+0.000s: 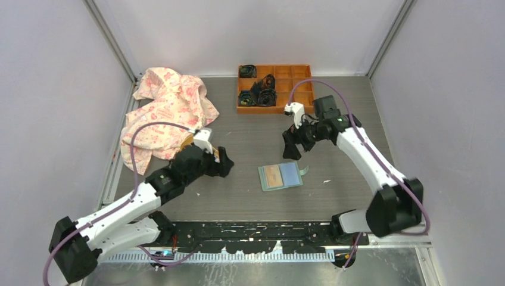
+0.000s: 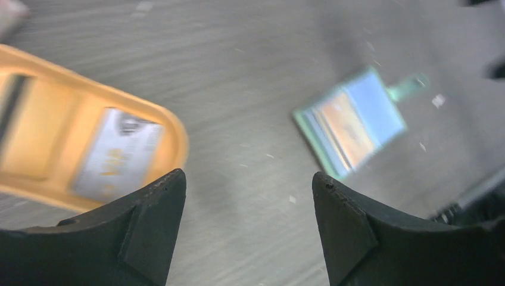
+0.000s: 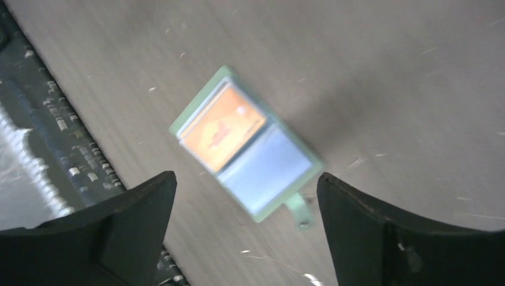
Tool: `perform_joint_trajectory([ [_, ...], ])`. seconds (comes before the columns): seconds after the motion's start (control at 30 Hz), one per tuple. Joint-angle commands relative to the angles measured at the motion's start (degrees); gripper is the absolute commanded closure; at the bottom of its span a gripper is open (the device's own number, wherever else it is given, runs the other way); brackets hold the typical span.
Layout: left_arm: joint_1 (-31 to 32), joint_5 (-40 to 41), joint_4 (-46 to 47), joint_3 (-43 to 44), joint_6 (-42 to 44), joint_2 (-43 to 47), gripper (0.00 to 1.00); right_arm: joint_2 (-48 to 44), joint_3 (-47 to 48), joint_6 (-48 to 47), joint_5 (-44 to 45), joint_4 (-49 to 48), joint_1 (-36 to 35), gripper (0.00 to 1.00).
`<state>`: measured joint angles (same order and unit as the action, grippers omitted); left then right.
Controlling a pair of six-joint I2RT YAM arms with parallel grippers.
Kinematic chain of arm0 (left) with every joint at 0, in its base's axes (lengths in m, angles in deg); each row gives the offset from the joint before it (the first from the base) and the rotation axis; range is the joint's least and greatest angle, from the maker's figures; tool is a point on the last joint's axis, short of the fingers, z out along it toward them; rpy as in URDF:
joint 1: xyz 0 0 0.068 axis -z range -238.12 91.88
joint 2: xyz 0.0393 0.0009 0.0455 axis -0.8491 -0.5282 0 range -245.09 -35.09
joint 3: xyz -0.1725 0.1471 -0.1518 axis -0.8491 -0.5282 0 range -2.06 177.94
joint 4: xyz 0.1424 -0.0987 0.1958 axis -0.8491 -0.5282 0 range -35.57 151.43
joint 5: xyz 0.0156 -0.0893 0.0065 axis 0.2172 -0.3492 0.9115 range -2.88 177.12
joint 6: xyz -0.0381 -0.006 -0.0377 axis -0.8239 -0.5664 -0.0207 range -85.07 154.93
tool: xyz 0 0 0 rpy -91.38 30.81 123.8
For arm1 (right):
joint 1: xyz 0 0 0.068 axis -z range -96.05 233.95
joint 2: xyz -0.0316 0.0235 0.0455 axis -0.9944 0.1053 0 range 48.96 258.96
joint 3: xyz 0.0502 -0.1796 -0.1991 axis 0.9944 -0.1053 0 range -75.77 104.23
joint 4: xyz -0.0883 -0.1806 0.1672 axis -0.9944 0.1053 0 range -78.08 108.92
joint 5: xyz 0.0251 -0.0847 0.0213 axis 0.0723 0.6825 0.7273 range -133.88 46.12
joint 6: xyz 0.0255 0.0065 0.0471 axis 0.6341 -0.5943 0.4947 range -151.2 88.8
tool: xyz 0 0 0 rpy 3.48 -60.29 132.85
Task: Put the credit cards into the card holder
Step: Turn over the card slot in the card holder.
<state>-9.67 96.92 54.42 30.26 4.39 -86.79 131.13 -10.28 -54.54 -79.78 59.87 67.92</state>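
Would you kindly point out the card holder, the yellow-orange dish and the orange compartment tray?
card holder (image 1: 280,177): top external view, middle of its open inside.
yellow-orange dish (image 2: 180,143): left wrist view, its right-hand rim.
orange compartment tray (image 1: 299,71): top external view, bare far-right compartment.

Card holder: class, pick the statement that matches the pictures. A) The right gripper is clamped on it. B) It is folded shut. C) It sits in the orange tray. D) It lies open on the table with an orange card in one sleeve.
D: the card holder lies spread open on the table, an orange card showing in one half.
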Motion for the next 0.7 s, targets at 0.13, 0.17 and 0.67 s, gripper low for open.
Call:
perform_joint_trajectory([
  [0.13,-16.95,-8.28,-23.86,19.0,13.36,-9.47,0.26,-9.34,0.26,4.91,-7.74,-19.23,-0.22,0.01],
  [0.17,-16.83,-9.11,-25.96,21.76,15.52,-11.63,0.29,-8.07,0.82,5.3,-12.45,-18.8,-0.23,0.01],
  [0.67,-19.86,-1.09,-43.31,40.53,45.68,-35.98,0.49,-7.62,-8.93,6.11,-16.6,-23.95,-0.21,0.07],
])
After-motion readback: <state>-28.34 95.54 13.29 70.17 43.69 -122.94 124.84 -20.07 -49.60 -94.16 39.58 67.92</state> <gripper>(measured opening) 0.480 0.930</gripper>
